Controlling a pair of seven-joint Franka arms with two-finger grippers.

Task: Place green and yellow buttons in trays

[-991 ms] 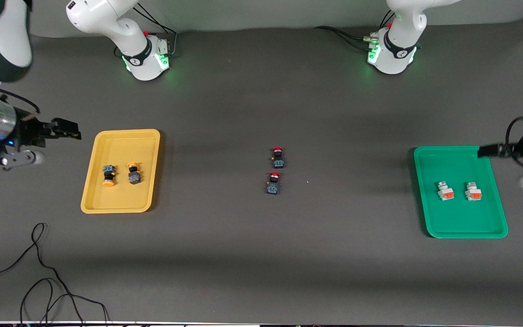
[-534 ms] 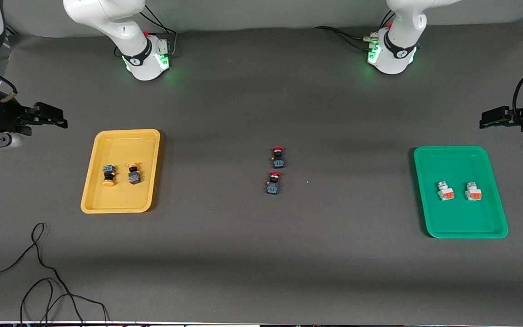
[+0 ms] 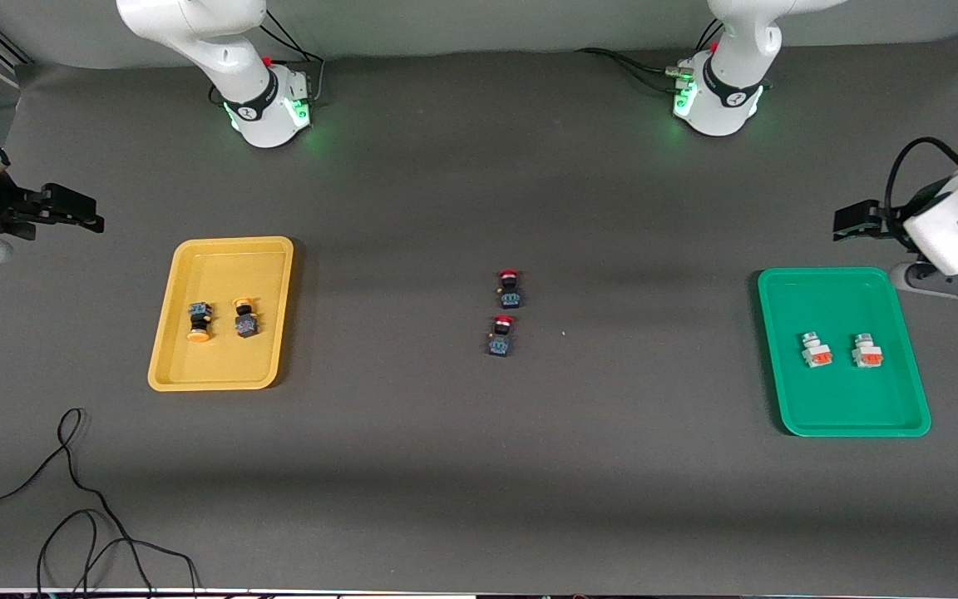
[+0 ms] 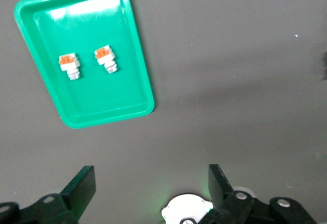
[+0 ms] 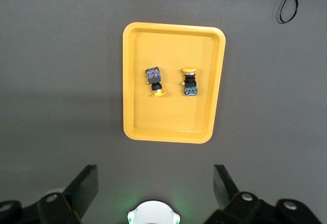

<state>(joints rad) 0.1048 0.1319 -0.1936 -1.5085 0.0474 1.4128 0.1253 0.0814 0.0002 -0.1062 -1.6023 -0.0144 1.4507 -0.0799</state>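
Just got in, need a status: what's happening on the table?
Sorting looks done. Two yellow buttons lie in the yellow tray, two white buttons in the green tray. Two red buttons sit on the bare mat at mid-table. Neither arm holds anything: the left claw hangs open just off the green tray's base-side edge, the right claw open over the mat off the yellow tray, at the table's end.

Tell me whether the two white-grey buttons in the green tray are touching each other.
Apart. The left wrist view shows bare green tray floor between one white-grey button and the other; the front view shows the same gap.
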